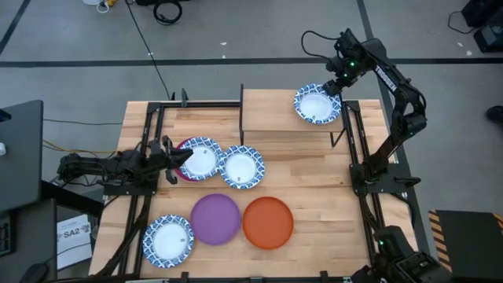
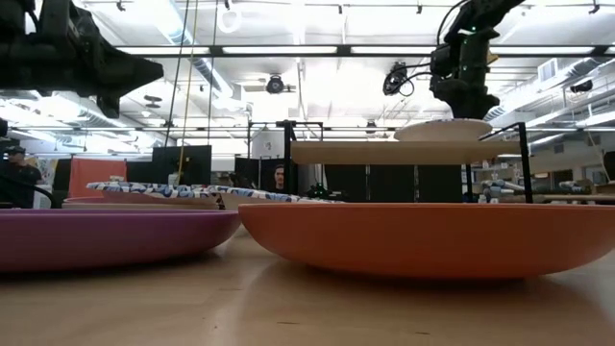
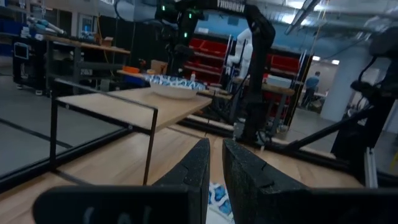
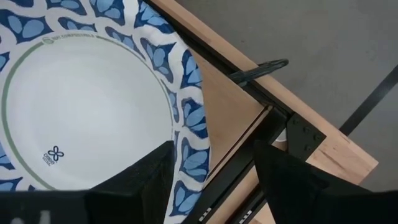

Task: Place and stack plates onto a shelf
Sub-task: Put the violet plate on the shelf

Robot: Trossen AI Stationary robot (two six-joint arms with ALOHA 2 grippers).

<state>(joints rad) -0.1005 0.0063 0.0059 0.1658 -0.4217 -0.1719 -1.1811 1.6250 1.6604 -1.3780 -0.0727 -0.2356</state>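
One white plate with a blue patterned rim point(image 1: 317, 104) point(image 4: 87, 93) lies flat on the right end of the light-wood shelf point(image 1: 271, 110) point(image 2: 394, 152). My right gripper point(image 1: 339, 79) point(image 4: 211, 155) hovers open over that plate's rim at the shelf's right end. One finger is over the plate and the other over the shelf's edge. My left gripper point(image 1: 182, 159) point(image 3: 214, 162) is at the table's left with its fingers almost together. It is over the left rim of a blue-rimmed plate point(image 1: 202, 157) that rests on the magenta plate point(image 1: 183, 176). My left gripper points level toward the table's right, over the left rim point(image 3: 217, 196) of the blue-rimmed plate, which shows through the thin gap between its fingers. I cannot tell whether it touches the plate.
On the tabletop lie another blue-rimmed plate point(image 1: 241, 167), the purple plate point(image 1: 215, 218) point(image 2: 106, 235), the orange plate point(image 1: 267, 222) point(image 2: 423, 235) and a third blue-rimmed plate point(image 1: 167, 240) near the left front. The shelf's left half is bare. Black frame rails run along both table sides.
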